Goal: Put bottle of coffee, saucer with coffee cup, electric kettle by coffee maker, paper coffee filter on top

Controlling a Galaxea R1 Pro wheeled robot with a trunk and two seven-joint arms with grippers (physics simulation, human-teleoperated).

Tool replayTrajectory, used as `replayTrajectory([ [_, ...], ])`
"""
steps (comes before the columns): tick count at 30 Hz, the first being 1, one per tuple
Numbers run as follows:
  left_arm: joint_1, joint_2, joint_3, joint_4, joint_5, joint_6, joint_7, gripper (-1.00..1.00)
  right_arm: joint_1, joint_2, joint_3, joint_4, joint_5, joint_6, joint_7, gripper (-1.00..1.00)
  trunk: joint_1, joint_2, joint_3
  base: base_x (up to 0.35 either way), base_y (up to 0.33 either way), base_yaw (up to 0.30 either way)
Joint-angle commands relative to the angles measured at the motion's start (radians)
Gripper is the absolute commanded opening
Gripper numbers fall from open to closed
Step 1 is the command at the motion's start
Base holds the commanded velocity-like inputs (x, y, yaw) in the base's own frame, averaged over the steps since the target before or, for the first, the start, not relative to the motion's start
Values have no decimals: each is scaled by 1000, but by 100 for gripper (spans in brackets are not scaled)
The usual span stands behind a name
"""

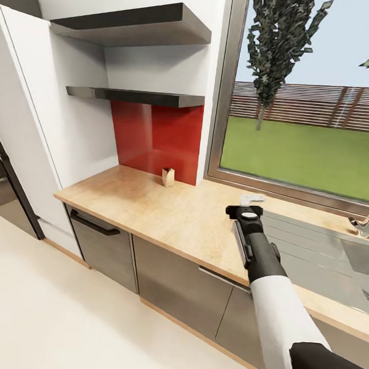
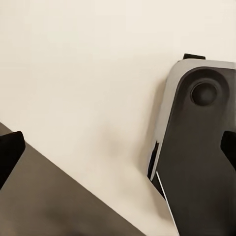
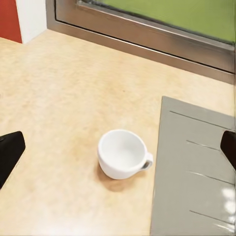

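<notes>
The white coffee cup (image 3: pixel 123 153) stands upright on the light-wood kitchen countertop (image 3: pixel 54 108), its handle toward the grey drainboard (image 3: pixel 196 167). My right gripper (image 3: pixel 119 147) hovers above it, open, with one dark fingertip on each side and well clear of the cup. In the head view the right gripper (image 1: pixel 246 211) sits over the countertop (image 1: pixel 166 211), and the cup (image 1: pixel 253 198) is hidden behind it. The lower kitchen shelf (image 1: pixel 135 96) shows its dark top and front edge. My left gripper (image 2: pixel 119 150) is open over the floor. The coffee maker, bottle of coffee, filter, saucer and kettle are out of view.
A small wooden block (image 1: pixel 167 176) stands by the red backsplash. The inset sink (image 1: pixel 333 255) and faucet (image 1: pixel 366 222) lie to the right under the window. Grey cabinet fronts (image 1: pixel 177 283) run below. The robot's base (image 2: pixel 196 162) is beside my left gripper.
</notes>
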Motion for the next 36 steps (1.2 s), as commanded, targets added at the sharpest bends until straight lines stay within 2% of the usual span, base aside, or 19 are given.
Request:
replayTrajectory([
  [1,0,0,-8,-1,6,-1,5,100,-7,1,-2,-7,4,11,1,100,0,-2,-2,0,0,0],
  [4,0,-1,-9,-1,5,0,5,100,-24,2,-6,-24,3,28,0,100,0,-2,-2,0,0,0],
  [12,1,-1,-11,0,-2,3,5,100,-69,8,-49,-42,2,73,-1,100,0,-2,-2,0,0,0],
  [13,1,-2,-11,0,-3,5,5,100,-108,10,-93,2,2,476,-1,100,0,-2,-2,0,0,0],
  [17,1,-3,-11,0,-4,10,5,100,-162,12,-174,81,2,476,-1,100,0,-2,-2,0,0,0],
  [18,1,-4,-11,0,-5,12,6,100,-185,12,-209,112,2,476,-1,100,0,-2,-2,0,0,0],
  [21,1,-5,-11,0,-6,15,5,100,-230,12,-278,173,2,476,-1,100,0,-2,-2,0,0,0],
  [23,1,-5,-13,0,-6,15,5,100,-244,12,-298,193,2,476,-1,100,0,-2,-2,0,0,0],
  [29,1,-7,-23,-1,-9,13,3,100,-256,12,-316,211,2,476,-1,100,0,-2,-2,0,0,0],
  [36,1,-2,-23,-1,-10,16,3,100,-258,13,-317,218,3,476,-1,100,0,-2,-2,137,0,0],
])
